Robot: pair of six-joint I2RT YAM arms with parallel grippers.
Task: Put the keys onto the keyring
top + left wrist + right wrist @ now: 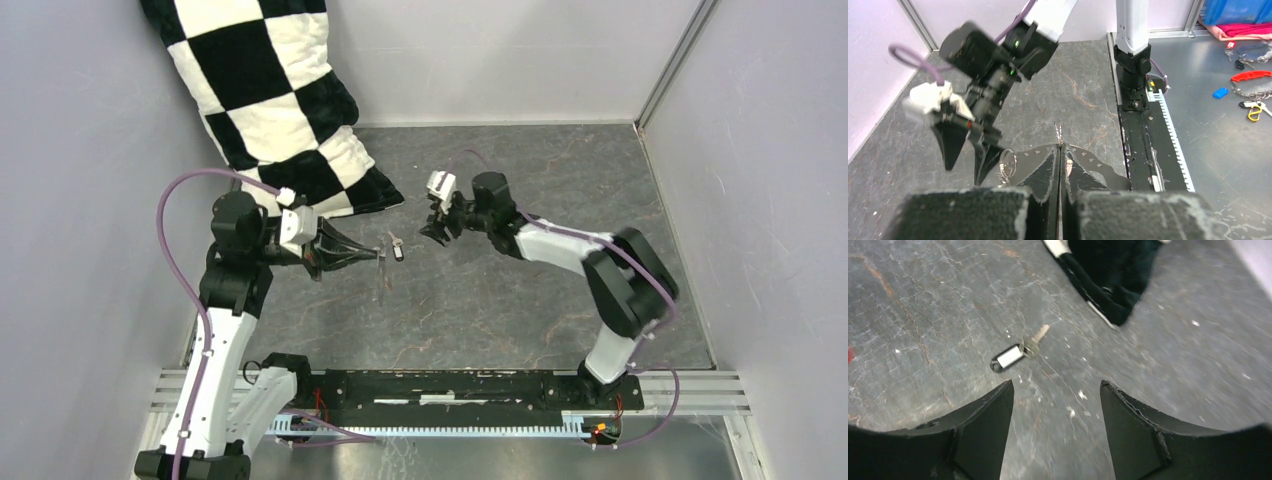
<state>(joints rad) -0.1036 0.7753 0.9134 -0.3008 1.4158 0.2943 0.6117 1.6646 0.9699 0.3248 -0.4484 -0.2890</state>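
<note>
A thin grey wire keyring (pixel 385 272) sticks out past my left gripper (pixel 377 257), which is shut on it. In the left wrist view the jaws (pixel 1060 146) are pressed together and the keyring wire (pixel 1059 131) shows edge-on just past the tips. One key with a dark tag and white label (pixel 398 250) lies flat on the table, just right of the left fingertips. My right gripper (pixel 436 229) hovers to the right of this key, open and holding nothing. From the right wrist, the key (pixel 1010 355) lies ahead of the spread right gripper (pixel 1055 387). No red or blue key shows on the table.
A black-and-white checked pillow (pixel 275 100) leans in the back left corner, its tip (pixel 1108 287) close behind the key. Grey walls enclose the dark table (pixel 520 310). The black base rail (pixel 450 390) runs along the near edge. Small coloured items (pixel 1248 77) lie on metal beyond the rail.
</note>
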